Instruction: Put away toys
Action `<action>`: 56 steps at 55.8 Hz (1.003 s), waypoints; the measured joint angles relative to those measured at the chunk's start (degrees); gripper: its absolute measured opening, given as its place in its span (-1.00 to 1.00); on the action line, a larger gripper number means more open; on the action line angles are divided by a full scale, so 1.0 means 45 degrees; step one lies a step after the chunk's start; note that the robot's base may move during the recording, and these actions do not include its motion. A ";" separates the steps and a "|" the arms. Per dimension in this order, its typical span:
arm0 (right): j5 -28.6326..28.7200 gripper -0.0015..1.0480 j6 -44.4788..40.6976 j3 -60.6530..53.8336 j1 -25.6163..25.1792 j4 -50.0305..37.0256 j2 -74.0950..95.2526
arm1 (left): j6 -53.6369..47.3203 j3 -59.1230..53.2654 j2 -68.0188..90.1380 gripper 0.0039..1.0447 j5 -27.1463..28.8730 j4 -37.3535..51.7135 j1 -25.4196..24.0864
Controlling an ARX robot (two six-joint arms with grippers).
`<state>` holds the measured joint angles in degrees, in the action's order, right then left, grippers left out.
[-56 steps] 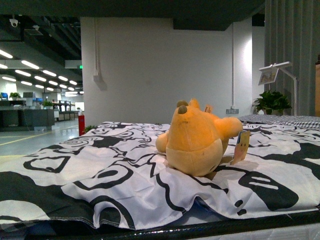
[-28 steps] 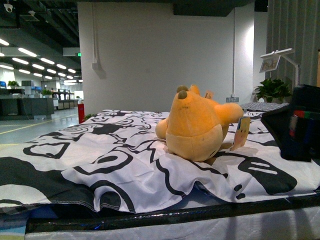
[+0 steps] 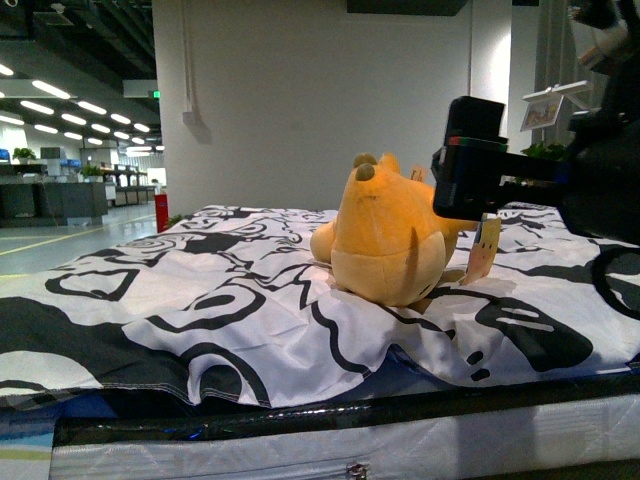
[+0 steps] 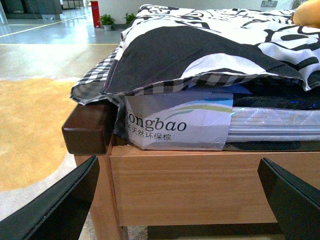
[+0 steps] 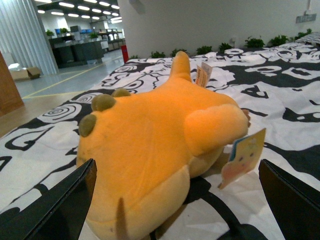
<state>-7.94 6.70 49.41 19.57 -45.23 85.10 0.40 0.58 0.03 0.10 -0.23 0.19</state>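
The orange-yellow plush toy (image 3: 385, 240) lies on a black-and-white patterned sheet (image 3: 200, 300) on the bed, with a paper tag (image 3: 486, 250) at its right side. My right gripper (image 3: 466, 180) is open and hovers just right of the plush, close to it. In the right wrist view the plush (image 5: 160, 145) fills the space between the wide-open fingers (image 5: 55, 210), with nothing held. My left gripper (image 4: 175, 205) is open and empty, low down and facing the bed's wooden side rail (image 4: 200, 185). Only a sliver of the plush (image 4: 307, 12) shows there.
The sheet hangs over the mattress edge (image 3: 350, 440). The left wrist view shows a dark wooden bed corner (image 4: 87, 132), a labelled mattress wrap (image 4: 175, 122) and open floor (image 4: 30, 125) beside the bed. A white wall (image 3: 320, 100) stands behind the bed.
My right arm has come into the front view from the right and risen to sit beside the plush. The plush has not moved.
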 joint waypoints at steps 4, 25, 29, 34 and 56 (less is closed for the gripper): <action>-0.0233 0.87 -0.0272 0.0461 0.0340 -0.0097 0.0427 | 0.0000 0.0000 0.0000 0.88 0.0000 0.0000 0.0000; -0.0821 0.87 -0.1258 0.2336 0.1365 -0.0447 0.2176 | 0.0000 0.0000 0.0000 0.88 0.0000 0.0000 0.0000; -0.0913 0.87 -0.1452 0.2555 0.1496 -0.0510 0.2443 | 0.0000 0.0000 0.0000 0.88 0.0000 0.0000 0.0000; -0.1010 0.87 -0.1647 0.2759 0.1622 -0.0636 0.2730 | 0.0000 0.0000 0.0000 0.88 0.0000 0.0000 0.0000; -0.2778 0.87 -0.4167 0.3453 0.1880 -0.2210 0.4027 | -0.0005 0.0000 0.0000 0.88 0.0000 0.0000 0.0000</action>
<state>-20.45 -12.05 64.95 28.03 -55.18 103.22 0.38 0.58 0.03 0.10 -0.23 0.19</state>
